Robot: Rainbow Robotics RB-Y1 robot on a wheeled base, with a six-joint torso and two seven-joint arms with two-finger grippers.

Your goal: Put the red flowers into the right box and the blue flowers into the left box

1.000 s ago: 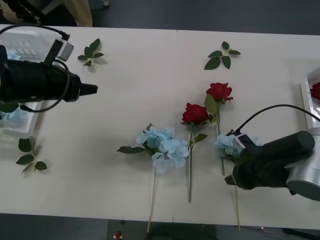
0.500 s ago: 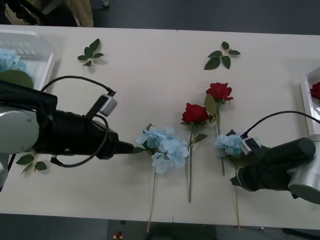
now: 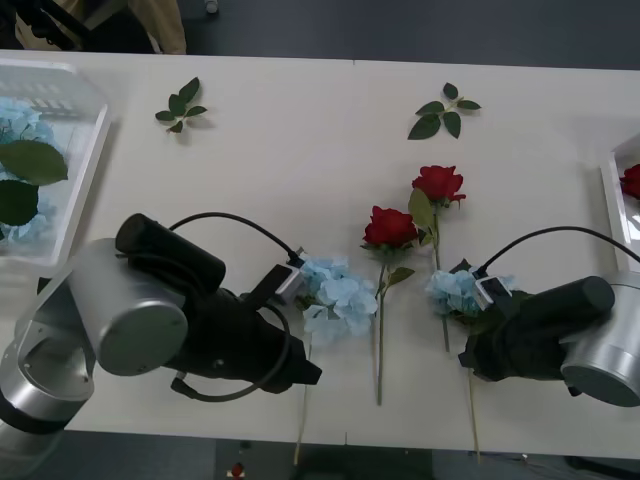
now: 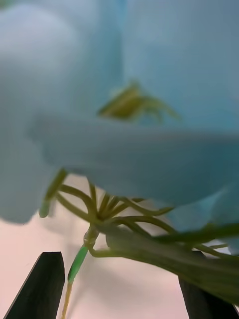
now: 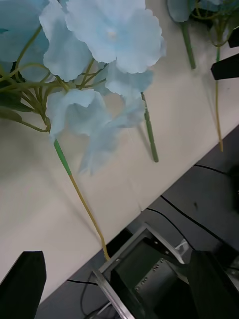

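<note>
Two blue flowers lie near the table's front edge, one in the middle (image 3: pixel 335 295) and one to the right (image 3: pixel 458 290). My left gripper (image 3: pixel 308 374) hovers open over the middle one's stem (image 5: pixel 74 179), its head (image 5: pixel 89 55) just ahead of the black fingers (image 5: pixel 25 286). My right gripper (image 3: pixel 466 357) is low over the right blue flower (image 4: pixel 124 99), open, with the stem (image 4: pixel 77 261) between its fingers (image 4: pixel 42 284). Two red flowers (image 3: pixel 390 228) (image 3: pixel 438 183) lie between them. The left box (image 3: pixel 88 165) holds blue flowers (image 3: pixel 15 120). The right box (image 3: pixel 610 195) holds a red flower (image 3: pixel 632 180).
Loose green leaf sprigs lie at the back left (image 3: pixel 180 105) and back right (image 3: pixel 443 110). The table's front edge (image 5: pixel 124 219) runs just under my left gripper, with cables and a metal frame (image 5: pixel 144 269) below it.
My left arm has swung from the left box across and down to the middle blue flower's stem. The right arm has barely moved over its blue flower.
</note>
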